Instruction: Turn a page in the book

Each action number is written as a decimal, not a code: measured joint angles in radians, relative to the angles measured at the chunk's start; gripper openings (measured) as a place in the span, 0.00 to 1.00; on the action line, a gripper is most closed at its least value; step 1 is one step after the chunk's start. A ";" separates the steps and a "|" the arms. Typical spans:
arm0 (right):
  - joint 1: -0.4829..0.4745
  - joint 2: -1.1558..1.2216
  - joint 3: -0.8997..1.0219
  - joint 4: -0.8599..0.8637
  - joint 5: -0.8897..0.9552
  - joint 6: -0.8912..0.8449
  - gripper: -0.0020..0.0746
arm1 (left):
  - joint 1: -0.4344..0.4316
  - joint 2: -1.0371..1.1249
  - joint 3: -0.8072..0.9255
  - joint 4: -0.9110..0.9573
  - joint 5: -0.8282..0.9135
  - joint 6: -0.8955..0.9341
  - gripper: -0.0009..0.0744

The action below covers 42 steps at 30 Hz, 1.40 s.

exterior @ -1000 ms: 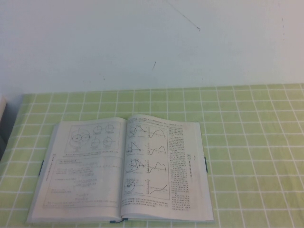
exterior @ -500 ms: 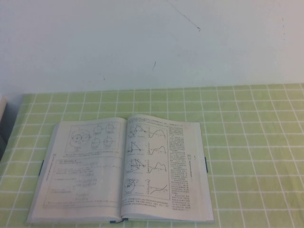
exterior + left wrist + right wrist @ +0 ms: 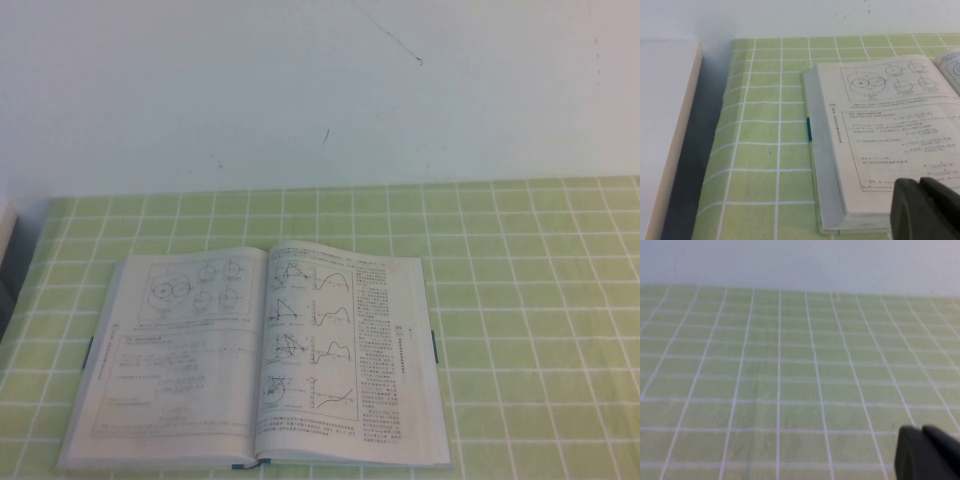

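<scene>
Book (image 3: 262, 355) open flat, unchanged across the last second, no page lifted; left gripper (image 3: 927, 210) near its corner, right gripper (image 3: 927, 452) over bare cloth, jaws closed, both empty.

Open book (image 3: 262, 355) lying flat at left-centre of green checked tablecloth (image 3: 530, 300). Bare cloth right and behind. White wall (image 3: 320, 90) closing off rear; left gripper (image 3: 927, 210) by the book's near corner, right gripper (image 3: 927, 452) over bare cloth.
</scene>
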 joint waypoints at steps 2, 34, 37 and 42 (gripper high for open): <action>-0.002 0.000 0.000 0.000 0.050 0.015 0.02 | 0.000 0.000 0.000 0.000 0.000 0.000 0.01; -0.002 0.000 -0.003 -0.004 0.075 0.123 0.02 | 0.000 0.000 0.000 0.000 0.000 0.000 0.01; -0.002 0.000 -0.003 -0.004 0.075 0.123 0.02 | 0.000 0.000 0.000 0.000 0.000 0.000 0.01; -0.002 0.000 -0.003 -0.004 0.075 0.123 0.02 | 0.002 0.000 0.000 0.000 0.000 0.000 0.01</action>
